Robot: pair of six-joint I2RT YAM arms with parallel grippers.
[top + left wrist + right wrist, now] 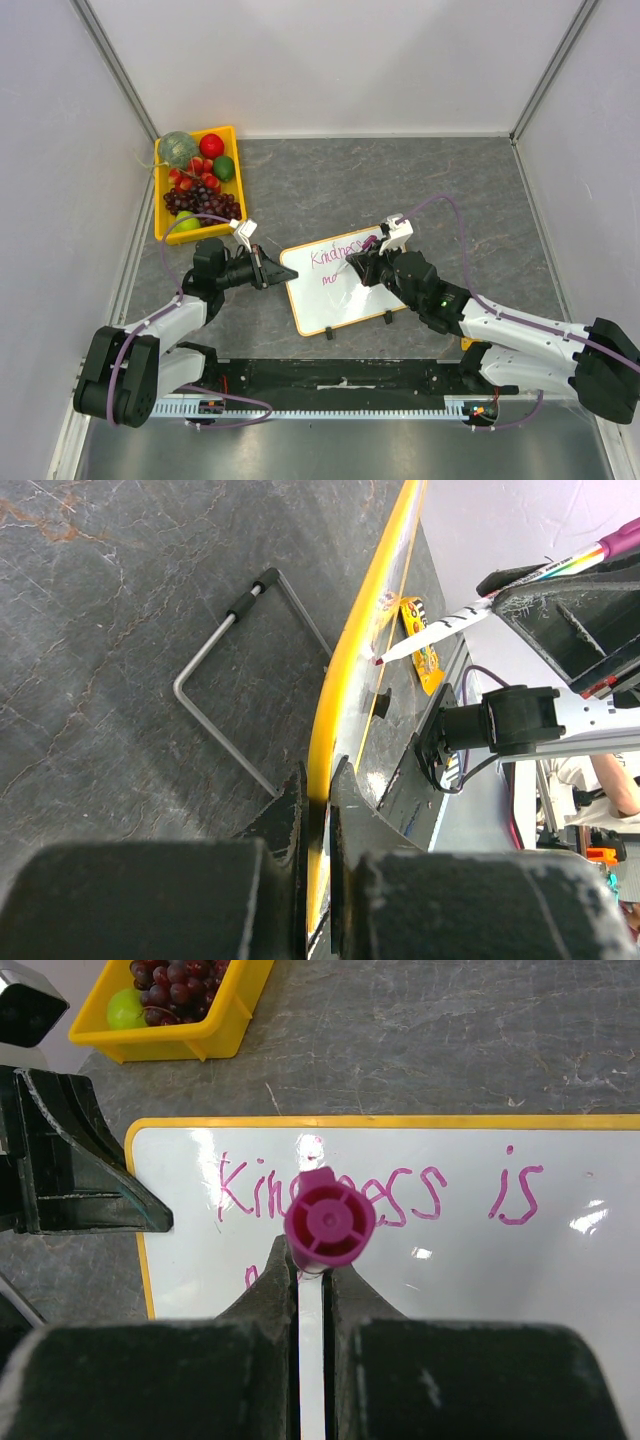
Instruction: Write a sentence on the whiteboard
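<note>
The whiteboard (335,305), white with a yellow-orange frame, lies slanted between the two arms. My left gripper (285,272) is shut on its left edge; the yellow frame (350,660) runs between the jaws of that gripper (318,790). My right gripper (365,262) hovers over the board's top middle, shut on a magenta marker (329,1222), seen end-on between that gripper's (312,1270) fingers. The marker's pink-red tip (385,660) meets the board face. The sentence (380,1192) reads "Kindness is" in pink, and a first stroke of a second line (250,1278) peeks out left of the jaws.
A yellow tray (236,150) of fruit with grapes, strawberries and a lime stands at the back left, its corner (225,1035) near the board's top edge. A bent wire stand (215,670) lies on the grey table behind the board. White walls close three sides.
</note>
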